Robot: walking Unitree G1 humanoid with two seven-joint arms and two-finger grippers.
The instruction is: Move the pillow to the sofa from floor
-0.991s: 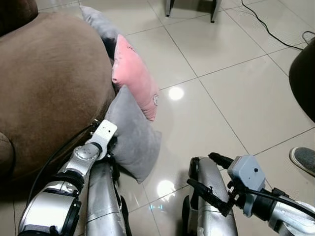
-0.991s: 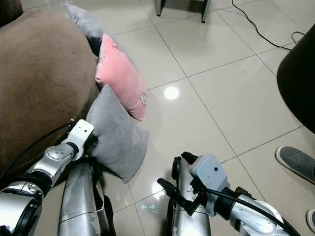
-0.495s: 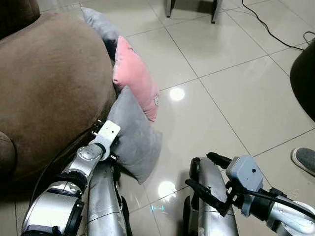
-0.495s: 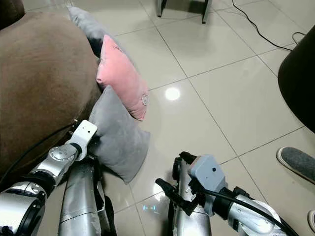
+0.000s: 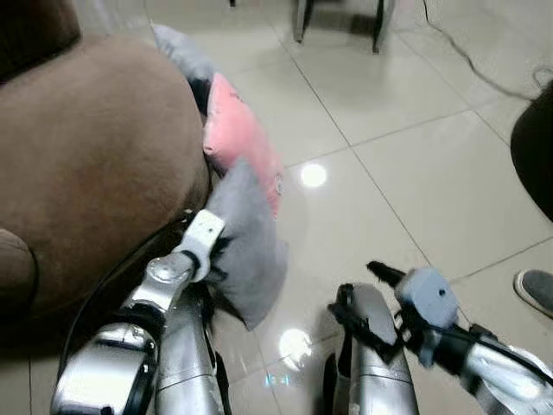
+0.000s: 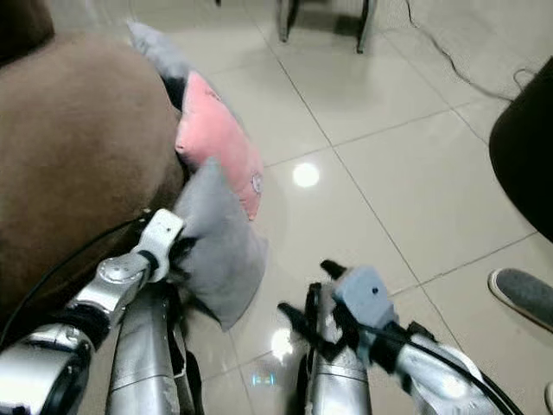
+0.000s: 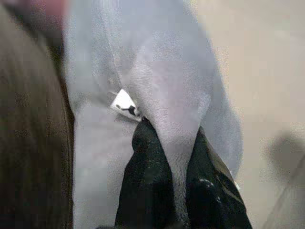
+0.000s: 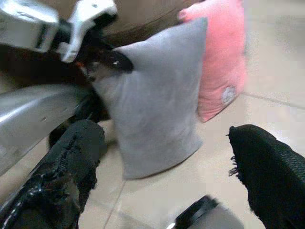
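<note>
Left gripper (image 7: 174, 157): two black fingers pinched tight on a fold of the gray pillow's edge, soft cloth bunched between them, beside a small white tag (image 7: 125, 103).
Left arm (image 5: 160, 285): silver jointed metal with a white end block, reaching forward low along the sofa's side, a black cable looping beside it.
Gray pillow (image 5: 248, 251): square, plump, matte fabric with pointed corners; it stands on edge, its lower corner near the floor, leaning against the sofa's base; whether that corner touches the tiles cannot be told.
Pink pillow (image 5: 240, 143): same soft shape, with a small round patch near its lower corner; it stands on edge just behind the gray one, touching it and the sofa.
Second gray cushion (image 5: 183, 52): further back, wedged against the sofa's curve, partly hidden.
Sofa (image 5: 91, 164): brown, rounded and bulky, with a short velvety nap.
Right gripper (image 8: 167, 157): fingers spread wide with nothing between them, their black pads rough and fibrous; it hangs low over the floor, near the robot's legs and apart from the pillows.
Right arm (image 6: 432, 363): silver with a gray-blue block at the wrist, blurred.
Floor (image 5: 415, 173): large glossy pale tiles with thin dark joints and bright round light reflections.
Cable (image 6: 449, 60): thin black line curving across the far tiles.
Shoe (image 6: 525, 296): gray, at the right edge, worn by a person.
</note>
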